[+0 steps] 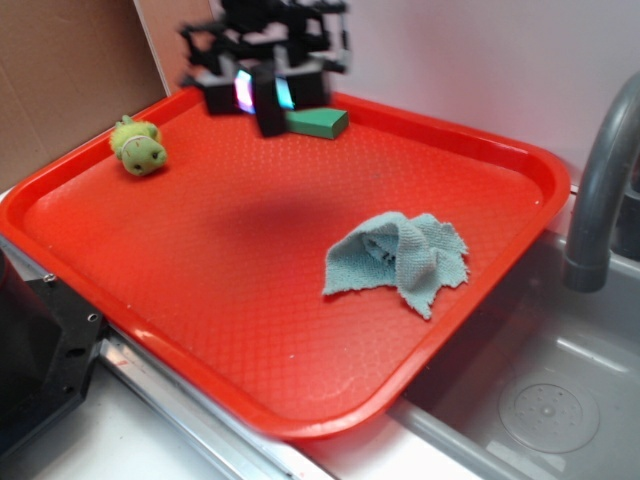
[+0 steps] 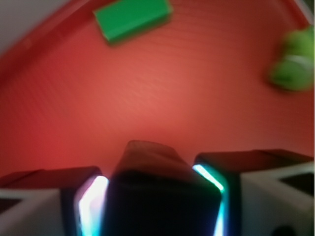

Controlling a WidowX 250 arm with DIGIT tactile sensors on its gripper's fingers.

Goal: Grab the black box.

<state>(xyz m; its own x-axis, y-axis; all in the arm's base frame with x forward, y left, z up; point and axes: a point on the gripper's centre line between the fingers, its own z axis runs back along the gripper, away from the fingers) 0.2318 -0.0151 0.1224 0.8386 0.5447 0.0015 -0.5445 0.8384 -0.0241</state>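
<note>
My gripper (image 1: 264, 92) hangs above the far part of the red tray (image 1: 120, 300) and is shut on the black box (image 1: 268, 112), which sticks out below the lit finger pads and is lifted off the tray. In the wrist view the black box (image 2: 160, 194) fills the gap between the two glowing fingers (image 2: 91, 201) of my gripper (image 2: 160, 206), with the tray floor well below it.
A flat green block (image 1: 320, 122) lies at the tray's far edge, also in the wrist view (image 2: 133, 18). A green plush toy (image 1: 139, 147) sits at the far left. A crumpled grey-blue cloth (image 1: 400, 258) lies right of centre. A sink (image 1: 540, 400) and a faucet (image 1: 600, 180) stand to the right.
</note>
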